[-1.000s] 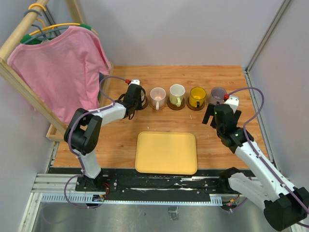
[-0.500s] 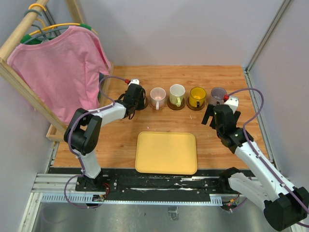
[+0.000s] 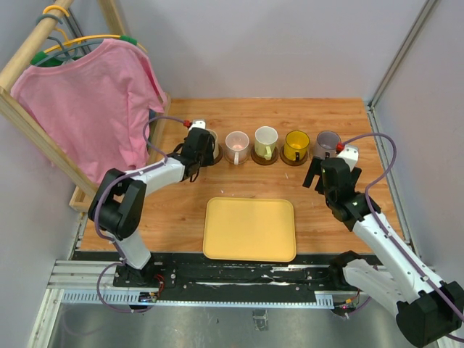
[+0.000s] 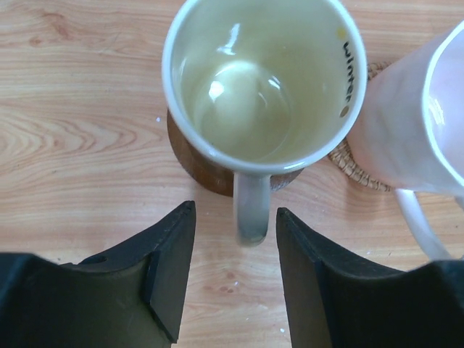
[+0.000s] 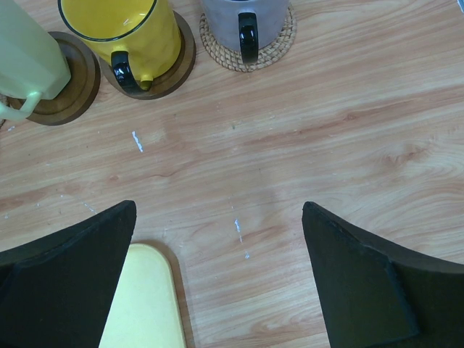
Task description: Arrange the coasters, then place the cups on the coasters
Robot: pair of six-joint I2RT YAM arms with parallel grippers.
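Several cups stand in a row at the back of the table, each on a coaster. The cream cup point(image 4: 264, 80) sits on a dark brown coaster point(image 4: 194, 156). Its handle points between the fingers of my left gripper point(image 4: 236, 216), which is open with a gap on each side of the handle. Beside it, the pale pink cup point(image 4: 406, 123) rests on a woven tan coaster point(image 4: 355, 163). The white-green cup point(image 5: 25, 58), yellow cup point(image 5: 119, 29) and grey-purple cup point(image 5: 246, 14) lie ahead of my right gripper point(image 5: 219, 210), which is wide open over bare wood.
A yellow rectangular tray point(image 3: 250, 228) lies at the near middle of the table. A pink shirt point(image 3: 94, 101) hangs on a wooden rack at the left, close to the left arm. A metal frame post point(image 3: 377, 138) borders the table on the right.
My left gripper has opened and let go of the cream cup's handle, then drawn back a little. The right arm has barely moved.
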